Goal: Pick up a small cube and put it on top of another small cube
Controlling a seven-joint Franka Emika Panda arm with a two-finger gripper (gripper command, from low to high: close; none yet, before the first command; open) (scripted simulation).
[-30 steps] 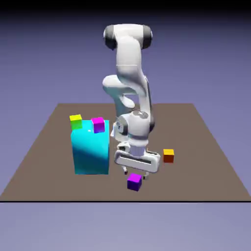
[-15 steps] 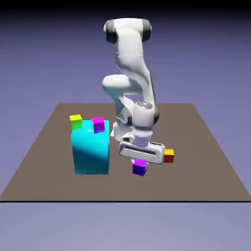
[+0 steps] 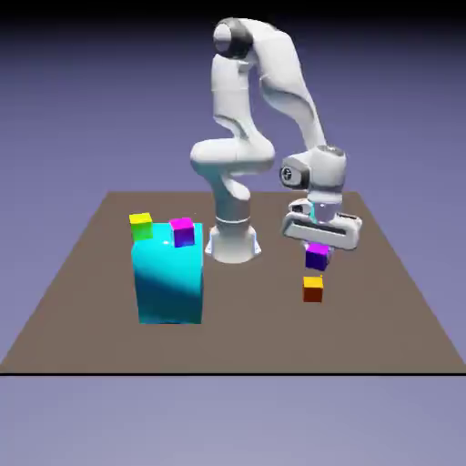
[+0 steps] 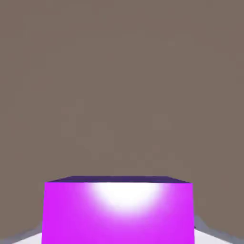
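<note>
— What have the fingers got?
— They're clamped on the purple cube; my exterior view shows the orange cube below them.
— And the hand view?
— Only purple cube between them and tabletop beyond.

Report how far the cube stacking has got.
Done: the pincer has shut on the purple cube and holds it clear of the table; the hand view shows it large between the fingertips. In hand: the purple cube hangs just above the orange cube, with a gap between them. Left: lower it onto the orange cube and let go.
</note>
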